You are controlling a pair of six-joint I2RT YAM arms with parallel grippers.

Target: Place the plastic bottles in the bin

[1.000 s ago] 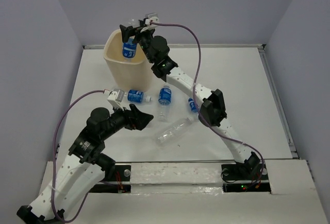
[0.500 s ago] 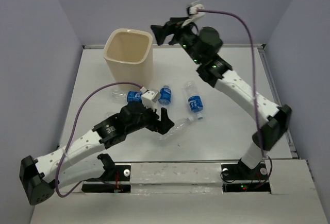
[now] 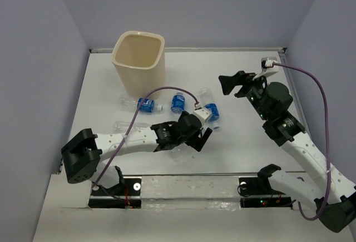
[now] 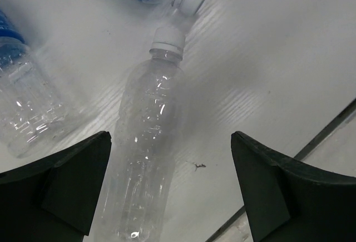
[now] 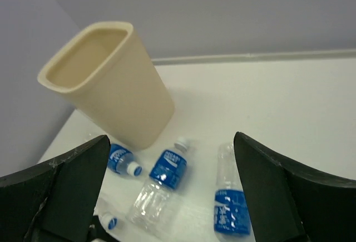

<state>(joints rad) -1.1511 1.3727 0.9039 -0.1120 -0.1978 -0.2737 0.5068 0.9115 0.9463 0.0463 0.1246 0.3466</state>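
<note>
Clear unlabelled bottle (image 4: 146, 142) lies on table (image 3: 194, 69) between spread fingers of left gripper (image 4: 169, 147), not yet grasped. Right gripper (image 3: 236, 83) hangs, jaws wide apart, empty. Blue-label bottles (image 3: 178, 103) lie loose near bin (image 3: 139, 67); bin's bottom unseen. Bulk of job apparently left.

Cream-beige bin (image 3: 149, 80), clear bottles (image 3: 177, 103) with blue labels (image 5: 228, 213), white caps (image 4: 168, 37), white table (image 3: 245, 69)

left gripper (image 4: 171, 142) jaws wide apart, nothing gripped, arm stretched low behind it. right gripper (image 5: 171, 137) jaws wide apart, raised, elbow bent behind it.
</note>
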